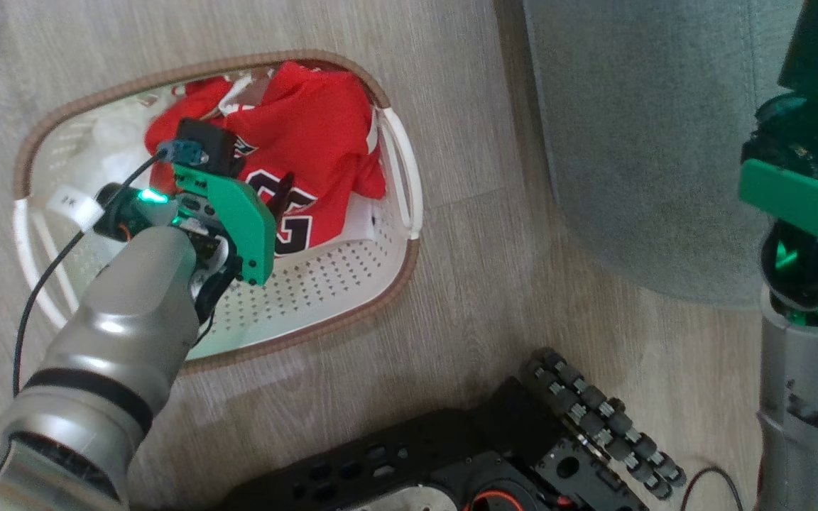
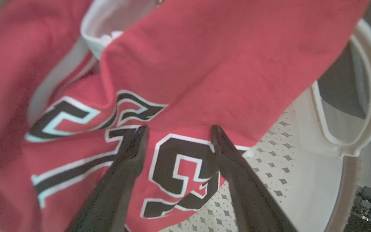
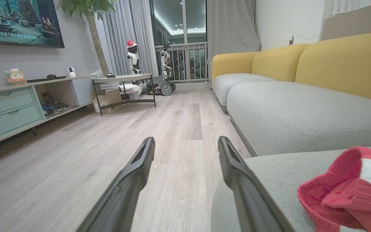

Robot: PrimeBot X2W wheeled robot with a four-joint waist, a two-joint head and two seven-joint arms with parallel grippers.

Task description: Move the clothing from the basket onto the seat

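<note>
Broadly, the seat (image 1: 636,142) fills the head view from 12 to 3 o'clock. It is a wide, soft landing place close to the work, so a lifted garment should need only a short swing across. The floor (image 1: 466,298) carries the basket (image 1: 324,277) at 10 o'clock, near the seat but apart from it, with its mouth up so an arm can come in from above. The jersey (image 1: 309,121) lies bunched in the basket's 12-to-2 half, leaving the perforated bottom bare toward 6 o'clock. Something pale, perhaps white fabric (image 1: 114,135), shows at the 10 o'clock end.

The left gripper (image 2: 179,129) reaches down inside the basket with its fingers spread wide, grasping nothing. Its tips straddle a "G"-shaped letter of the lettering, placed, I judge, to take a fold between them. Whether they already touch the cloth I cannot tell. The right gripper (image 3: 185,139) is likewise released and empty, pointing along the floor beside the seat's edge, out of the left arm's way.

A small red knit piece (image 3: 343,190) with a white band rests on the seat at 4 o'clock in the right wrist view, so part of the load seems delivered. The jersey is not yet lifted.
</note>
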